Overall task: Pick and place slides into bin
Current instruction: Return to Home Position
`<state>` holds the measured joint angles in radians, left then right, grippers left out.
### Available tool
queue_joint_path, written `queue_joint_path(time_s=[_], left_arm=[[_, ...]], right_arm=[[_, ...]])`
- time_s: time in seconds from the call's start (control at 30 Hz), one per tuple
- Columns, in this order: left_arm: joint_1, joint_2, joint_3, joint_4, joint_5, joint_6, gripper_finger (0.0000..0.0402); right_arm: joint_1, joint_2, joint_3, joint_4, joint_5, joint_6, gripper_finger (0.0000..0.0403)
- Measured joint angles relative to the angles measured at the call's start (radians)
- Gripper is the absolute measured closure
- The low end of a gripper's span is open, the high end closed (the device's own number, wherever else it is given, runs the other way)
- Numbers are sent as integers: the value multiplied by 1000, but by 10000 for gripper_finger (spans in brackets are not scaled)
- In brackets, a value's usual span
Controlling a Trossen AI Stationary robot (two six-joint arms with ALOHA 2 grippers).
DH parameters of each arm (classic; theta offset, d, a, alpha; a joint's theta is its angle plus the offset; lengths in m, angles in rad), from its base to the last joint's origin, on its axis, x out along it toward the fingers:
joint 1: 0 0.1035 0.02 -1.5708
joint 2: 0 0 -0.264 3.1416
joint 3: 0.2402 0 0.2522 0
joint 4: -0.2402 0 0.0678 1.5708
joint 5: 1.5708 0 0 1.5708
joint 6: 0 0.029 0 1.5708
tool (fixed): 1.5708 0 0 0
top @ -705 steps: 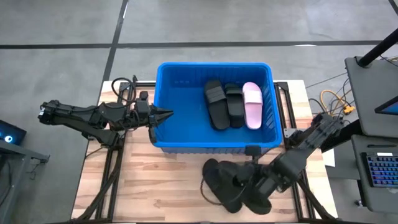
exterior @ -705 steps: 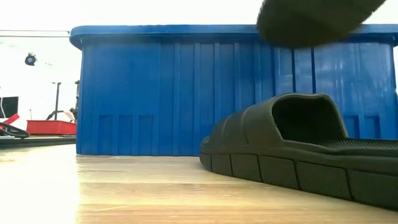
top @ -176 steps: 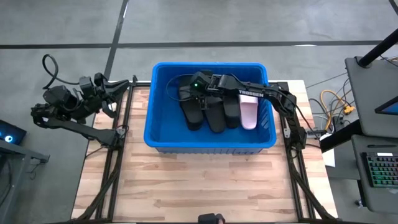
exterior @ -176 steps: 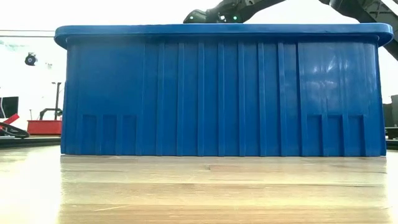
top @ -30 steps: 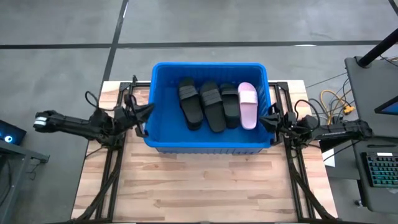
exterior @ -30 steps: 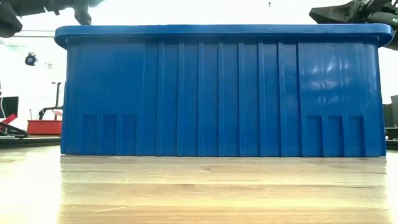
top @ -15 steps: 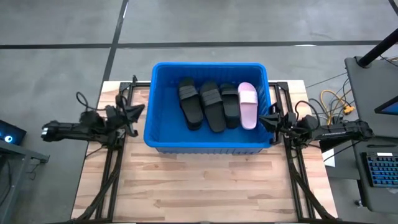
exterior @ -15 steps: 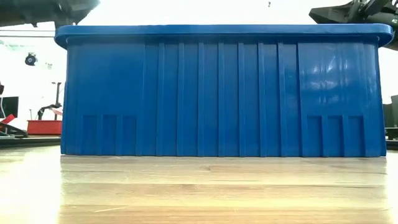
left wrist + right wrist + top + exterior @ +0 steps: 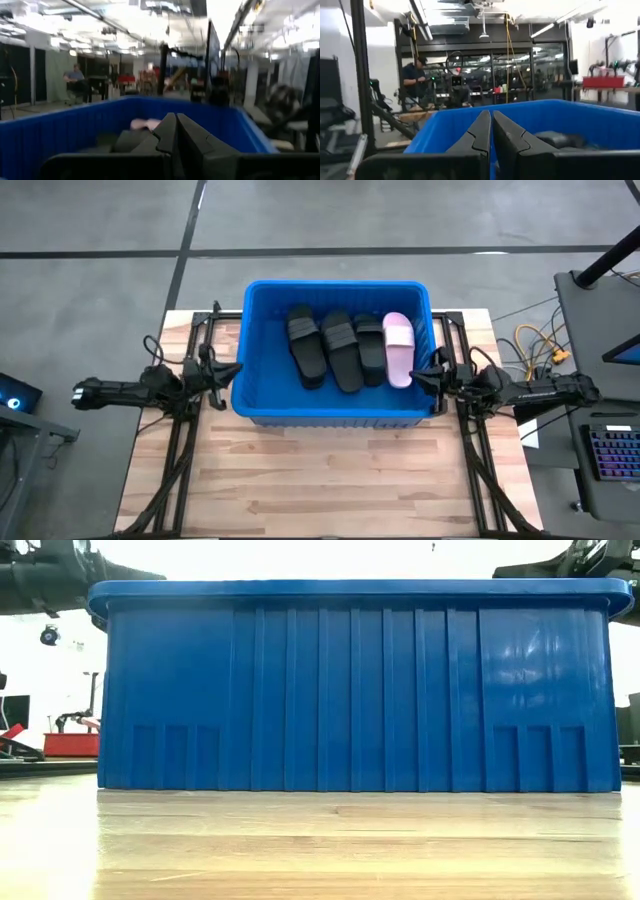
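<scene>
The bright blue bin (image 9: 262, 395) stands at the far middle of the wooden table. Inside it lie three black slides (image 9: 340, 350) side by side and one pale pink slide (image 9: 399, 349) at their right, all flat on the bin's floor. My left gripper (image 9: 236, 367) is shut and empty just outside the bin's left wall, and the left wrist view shows it (image 9: 175, 131) looking over the rim. My right gripper (image 9: 418, 373) is shut and empty at the bin's right wall, pointing at the bin (image 9: 491, 131).
The near half of the table (image 9: 330, 480) is bare wood in front of the bin (image 9: 350, 690). Cables (image 9: 535, 340) and a keyboard (image 9: 612, 455) lie off the table's right side. People stand in the room beyond the table.
My left arm has drawn back from the bin's left wall and sunk, folding in toward the table's left edge. Its gripper has kept pointing at the bin. The slides and the bin have not moved.
</scene>
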<state>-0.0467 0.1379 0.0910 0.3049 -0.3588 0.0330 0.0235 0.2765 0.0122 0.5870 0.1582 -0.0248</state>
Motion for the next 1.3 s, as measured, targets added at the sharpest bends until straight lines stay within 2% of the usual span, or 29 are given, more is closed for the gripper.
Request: queue_joint_path(time_s=[0.1,0.23,0.43,0.53,0.67,0.73,0.83,0.93,1.03,1.2,1.3], left_arm=[[0,-19,18,-124,18,-18,402],[0,-53,54,-287,46,-88,402],[0,-110,56,-310,48,-99,402],[1,-108,54,-316,49,-105,402],[1,-91,50,-317,44,-105,402],[1,-93,51,-312,43,-105,401],[1,-102,50,-316,39,-105,402],[1,-109,50,-313,29,-105,402],[1,-108,50,-314,10,-105,402],[1,-103,52,-314,4,-105,402],[1,-110,55,-310,3,-103,402]], right_arm=[[0,0,1,-4,1,58,394],[0,-9,0,-12,3,25,394],[-5,-33,50,-46,71,-2,394],[-5,-64,165,-273,35,37,394],[-4,-94,376,-859,15,185,394],[-5,-107,444,-1005,-11,188,394],[-5,-150,466,-925,-18,68,394],[-5,-203,430,-810,19,53,394],[-5,-245,344,-748,24,107,394],[-5,-276,153,-435,-27,122,394],[-4,-268,77,-317,-28,131,394]])
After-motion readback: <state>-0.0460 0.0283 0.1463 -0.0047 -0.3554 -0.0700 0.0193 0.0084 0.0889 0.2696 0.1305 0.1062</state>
